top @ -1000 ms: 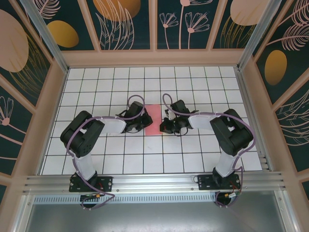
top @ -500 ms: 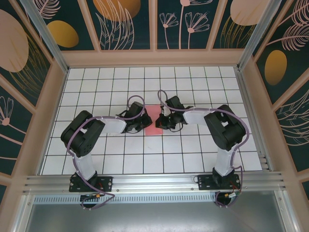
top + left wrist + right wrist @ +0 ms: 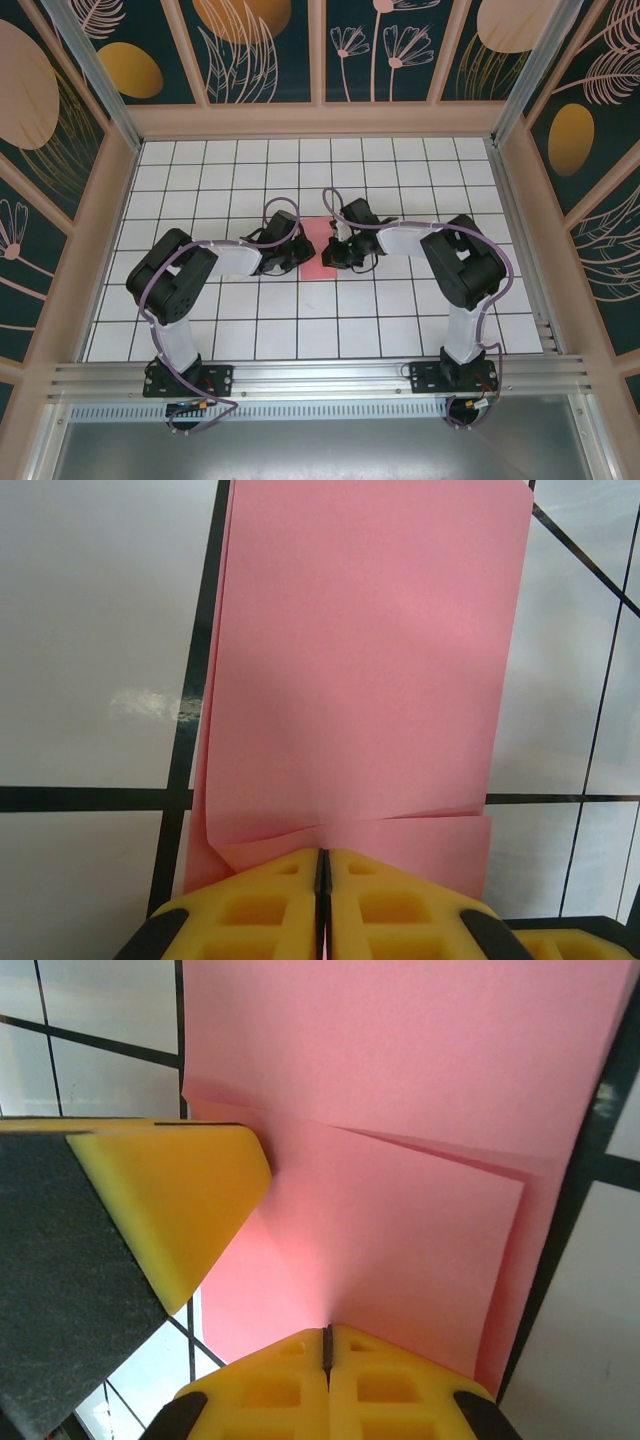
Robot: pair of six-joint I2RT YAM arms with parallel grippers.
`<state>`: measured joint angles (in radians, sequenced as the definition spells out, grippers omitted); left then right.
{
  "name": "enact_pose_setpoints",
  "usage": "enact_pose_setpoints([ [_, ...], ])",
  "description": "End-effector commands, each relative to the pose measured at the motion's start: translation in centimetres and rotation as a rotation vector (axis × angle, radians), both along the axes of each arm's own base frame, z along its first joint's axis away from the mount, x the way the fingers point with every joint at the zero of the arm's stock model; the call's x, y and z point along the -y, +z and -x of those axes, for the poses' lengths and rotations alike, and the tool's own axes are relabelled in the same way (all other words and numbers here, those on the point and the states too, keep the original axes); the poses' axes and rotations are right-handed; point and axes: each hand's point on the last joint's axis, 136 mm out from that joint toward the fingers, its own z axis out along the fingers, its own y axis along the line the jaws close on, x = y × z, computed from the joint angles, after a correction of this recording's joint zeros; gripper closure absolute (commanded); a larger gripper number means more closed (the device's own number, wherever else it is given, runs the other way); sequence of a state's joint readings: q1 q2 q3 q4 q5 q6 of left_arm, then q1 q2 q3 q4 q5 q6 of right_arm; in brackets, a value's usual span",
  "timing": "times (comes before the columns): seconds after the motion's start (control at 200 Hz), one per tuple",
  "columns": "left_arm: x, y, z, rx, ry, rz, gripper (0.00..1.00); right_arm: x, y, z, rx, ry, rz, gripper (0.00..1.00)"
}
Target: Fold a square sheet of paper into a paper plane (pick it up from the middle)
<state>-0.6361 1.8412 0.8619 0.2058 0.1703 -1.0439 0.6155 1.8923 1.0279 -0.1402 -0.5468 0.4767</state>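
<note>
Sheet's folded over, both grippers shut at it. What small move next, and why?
Probably sweep the shut right gripper along the fold to crease it: the square sheet of paper shows loose, uneven layers, while the left gripper seems to pin it.

No text, label, brand, number or sign can be read anywhere: the square sheet of paper (image 3: 360,660) is plain pink, the bench (image 3: 300,322) carries just a black grid on white tiles, and the walls (image 3: 260,45) show only painted leaves and flowers.
</note>
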Motion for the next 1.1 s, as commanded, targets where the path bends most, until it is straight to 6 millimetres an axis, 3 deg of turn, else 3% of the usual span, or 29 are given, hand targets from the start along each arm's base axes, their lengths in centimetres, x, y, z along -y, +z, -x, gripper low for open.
enact_pose_setpoints([
  [0.0,-1.4,-2.7,0.9,-0.07,0.03,-0.079,0.87,0.0,-0.7,0.4,-0.015,0.024,0.034,0.98],
  [0.405,-2.7,-3.8,1.6,-0.108,0.068,-0.124,0.88,4.1,-3.0,4.0,-0.079,0.027,0.101,0.98],
  [0.686,-2.9,-4.3,1.9,-0.121,0.073,-0.129,0.88,6.4,-3.3,6.8,-0.112,0.022,0.088,0.98],
  [0.776,-2.6,-4.0,1.7,-0.115,0.066,-0.12,0.88,6.4,-2.4,6.2,-0.087,0.012,0.083,0.98],
  [0.986,-1.4,-2.5,0.9,-0.079,0.027,-0.085,0.87,4.5,2.8,2.2,0.061,-0.052,-0.025,0.98],
  [1.091,-0.6,-1.6,0.4,-0.058,0.003,-0.061,0.87,3.6,2.8,1.5,0.055,-0.065,-0.045,0.98],
])
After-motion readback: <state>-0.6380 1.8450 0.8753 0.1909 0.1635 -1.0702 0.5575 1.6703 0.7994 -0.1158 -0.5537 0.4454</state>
